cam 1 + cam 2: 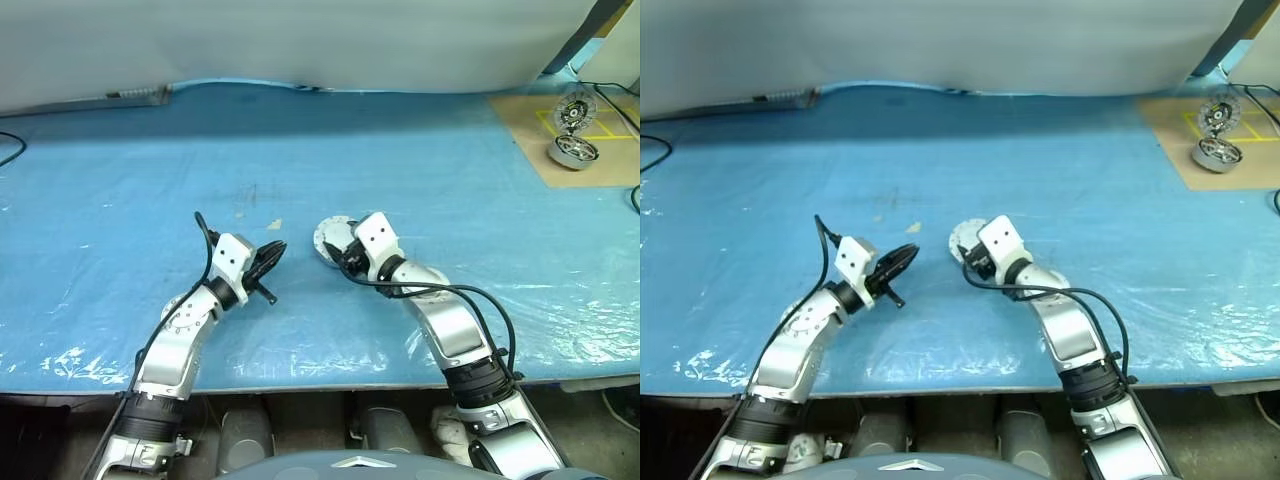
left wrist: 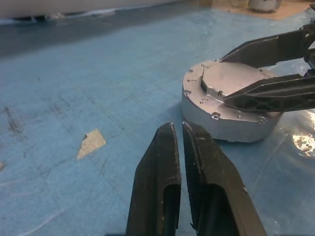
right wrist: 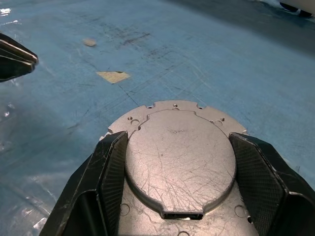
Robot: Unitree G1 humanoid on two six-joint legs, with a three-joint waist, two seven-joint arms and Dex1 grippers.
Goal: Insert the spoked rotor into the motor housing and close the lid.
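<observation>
Blue plastic sheeting covers the table (image 1: 420, 170), with a pale backdrop hanging behind it. Near the middle lies the motor housing (image 1: 330, 236), a solid silver face with a raised plate turned up. From this side I cannot tell whether the spoked rotor is already seated inside.

The right claw (image 3: 180, 139) reaches in from 5 o'clock and straddles the raised plate. One finger lies against each side of it, so it appears to be pinching the housing by that plate. I judge this grip is meant to steady or turn the unit, since its working side is not facing up.

The left claw (image 2: 178, 130) hangs just beside the housing at its 9 o'clock. Its fingers are pressed together with nothing between them, apparently waiting to help rather than working. A scrap of tape (image 2: 91, 142) lies on the sheeting nearby.

Far off toward 2 o'clock, a brown board (image 1: 530, 130) carries two shiny wheel-like units (image 1: 574, 150), well apart from both arms.
</observation>
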